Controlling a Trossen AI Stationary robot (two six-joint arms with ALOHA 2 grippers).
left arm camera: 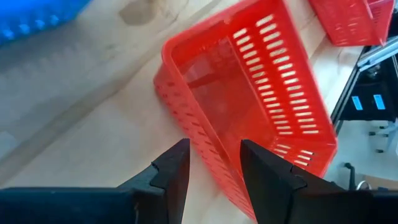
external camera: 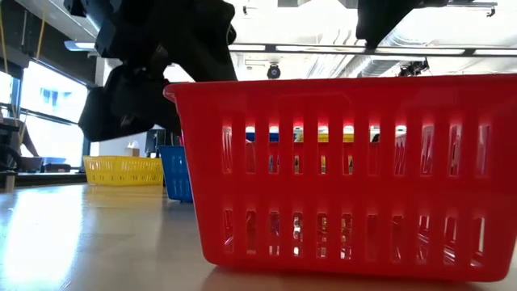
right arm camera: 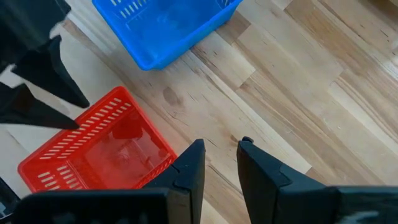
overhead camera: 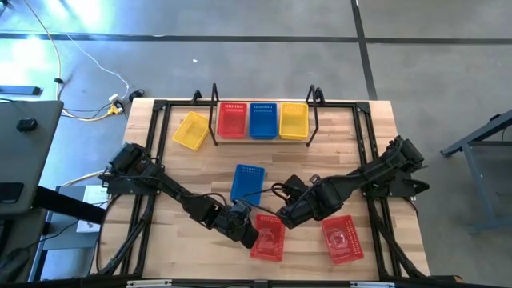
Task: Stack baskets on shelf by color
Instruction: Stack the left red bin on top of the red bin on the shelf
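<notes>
Between the left gripper's point(left arm camera: 214, 165) parted fingers sits the near wall of a red perforated plastic basket point(overhead camera: 268, 238), flat on the wooden desk point(overhead camera: 352, 152). On the wire-framed plank shelf point(overhead camera: 262, 138) stand one red, one blue and one yellow basket; judging by that, stacking has barely begun. Loose remain a blue basket point(overhead camera: 248, 181), another red basket point(overhead camera: 343, 238) and a yellow basket point(overhead camera: 192, 130). The right gripper point(right arm camera: 219, 160), fingers slightly apart and empty, hovers just beside, crowding the lift.
</notes>
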